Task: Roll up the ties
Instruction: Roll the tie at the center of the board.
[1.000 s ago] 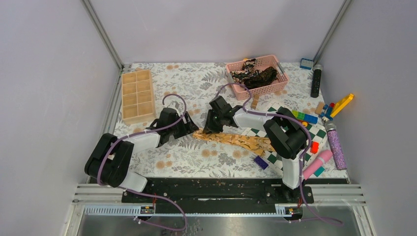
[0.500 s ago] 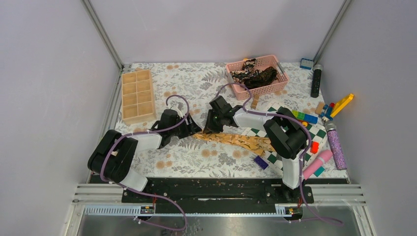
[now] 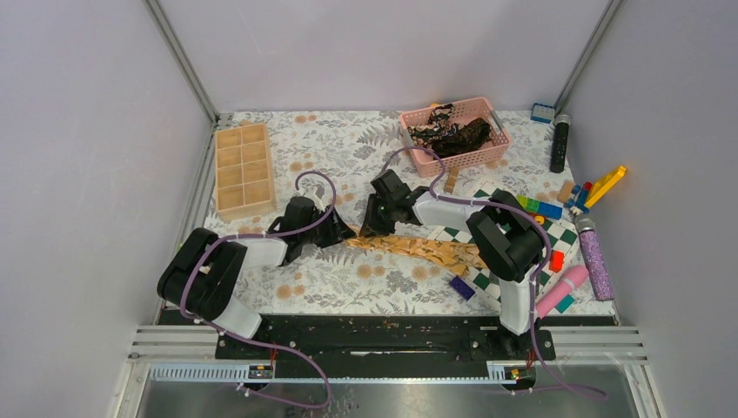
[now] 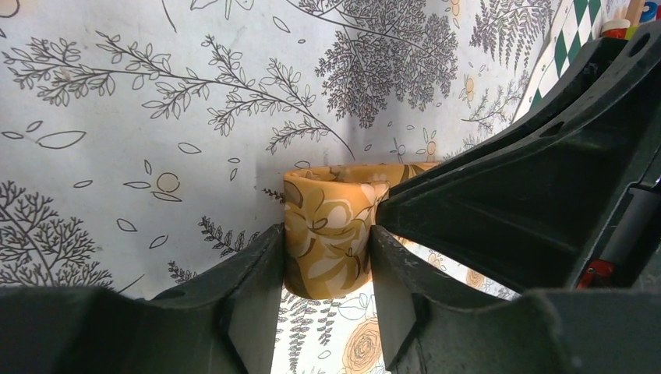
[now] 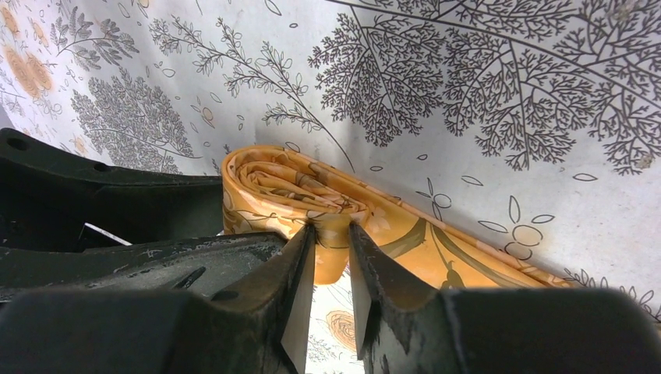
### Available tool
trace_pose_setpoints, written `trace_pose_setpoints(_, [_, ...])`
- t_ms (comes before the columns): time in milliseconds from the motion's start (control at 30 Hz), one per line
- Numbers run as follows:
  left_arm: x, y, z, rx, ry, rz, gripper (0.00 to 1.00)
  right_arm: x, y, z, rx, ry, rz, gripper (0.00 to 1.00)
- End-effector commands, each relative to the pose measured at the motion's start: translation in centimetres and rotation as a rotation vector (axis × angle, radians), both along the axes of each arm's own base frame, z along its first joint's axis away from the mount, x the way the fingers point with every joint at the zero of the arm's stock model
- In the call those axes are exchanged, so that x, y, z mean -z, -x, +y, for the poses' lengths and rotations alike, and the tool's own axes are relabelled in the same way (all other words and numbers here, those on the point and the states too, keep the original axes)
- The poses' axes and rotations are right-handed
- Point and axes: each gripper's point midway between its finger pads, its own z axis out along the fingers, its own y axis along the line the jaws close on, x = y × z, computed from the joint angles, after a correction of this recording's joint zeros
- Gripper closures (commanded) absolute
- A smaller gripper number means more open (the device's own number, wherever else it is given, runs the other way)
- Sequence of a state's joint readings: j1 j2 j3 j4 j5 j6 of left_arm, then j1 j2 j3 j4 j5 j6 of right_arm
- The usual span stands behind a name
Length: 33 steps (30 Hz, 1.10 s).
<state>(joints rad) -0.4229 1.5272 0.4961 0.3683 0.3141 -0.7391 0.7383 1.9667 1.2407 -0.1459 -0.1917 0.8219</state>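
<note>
Surface: floral-print sheet [image 3: 348, 139] over the table, matte white with grey ferns and tan blossoms. Plain grey walls on three sides, aluminium posts in the far corners.

Golden tie [image 3: 418, 246]: shiny satin with a tan leaf pattern. One end is wound into a tight coil, and I can see the layers on the right wrist cam. The rest is a flat strip running away to the right of both claws, onto the green-and-white checkered board [image 3: 452, 233].

Left claw [image 4: 327, 257]: black plastic fingers are closing on the coil, one on each side, with the coil sitting between the tips. The right claw's body is just beside it.

Right claw [image 5: 331, 249]: tips are nearly together and pinching the tie's fabric at the coil's near edge. The strip trails off to its right.

From the top cam the two claws meet almost tip to tip at the coil.

Beyond the right claw is a pink slotted plastic basket [image 3: 452, 162] holding the dark ties [image 3: 452, 132], crumpled. Well to the left of the left claw is a wooden compartment tray [image 3: 244, 170].
</note>
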Motion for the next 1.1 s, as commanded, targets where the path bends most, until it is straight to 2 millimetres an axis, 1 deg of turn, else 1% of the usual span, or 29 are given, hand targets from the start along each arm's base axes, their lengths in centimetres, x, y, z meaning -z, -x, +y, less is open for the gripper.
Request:
trace_pose_setpoints(0, [-0.7, -0.1, -0.8, 0.03, 0.028, -0.022, 0.58, -0.1, -0.9, -1.0, 0.009, 0.046, -0.029, 0.69])
trace_pose_setpoints(133, [-1.4, -0.7, -0.8, 0.021, 0.015, -0.044, 0.59, -2.1, -1.2, -0.8, -0.012, 0.021, -0.075, 0.63])
trace_pose_setpoints(267, [-1.8, -0.9, -0.8, 0.021, -0.003, -0.049, 0.6, -5.6, -1.7, -1.4, -0.018, 0.004, -0.173, 0.49])
trace_pose_setpoints(367, [-2.3, -1.0, -0.6, 0.015, -0.022, -0.062, 0.6, -8.4, -2.0, -2.6, -0.006, 0.004, -0.247, 0.43])
trace_pose_setpoints(500, [-3.0, -1.1, -0.3, 0.012, -0.081, -0.081, 0.61, -10.8, -2.1, -4.9, 0.019, 0.032, -0.322, 0.4])
trace_pose_setpoints(567, [-3.5, -1.3, 0.0, 0.008, -0.118, -0.095, 0.61, -11.5, -1.8, -6.0, 0.028, 0.041, -0.343, 0.39])
trace_pose_setpoints(700, [-3.8, -1.6, 0.6, -0.004, -0.198, -0.102, 0.61, -12.3, -1.0, -8.0, 0.05, 0.065, -0.377, 0.38])
trace_pose_setpoints(833, [-3.8, -2.0, 1.1, -0.014, -0.286, -0.111, 0.63, -12.2, -0.1, -9.7, 0.067, 0.096, -0.392, 0.38])
trace_pose_setpoints(867, [-3.6, -1.8, 1.4, -0.012, -0.317, -0.099, 0.63, -12.1, 0.1, -10.2, 0.072, 0.106, -0.394, 0.37])
trace_pose_setpoints(933, [-3.5, -1.9, 1.7, -0.013, -0.372, -0.098, 0.64, -12.0, 0.4, -10.7, 0.079, 0.114, -0.397, 0.37])
trace_pose_setpoints(1067, [-4.0, -2.1, 1.9, -0.016, -0.458, -0.115, 0.65, -11.9, 0.9, -11.6, 0.087, 0.132, -0.399, 0.36])
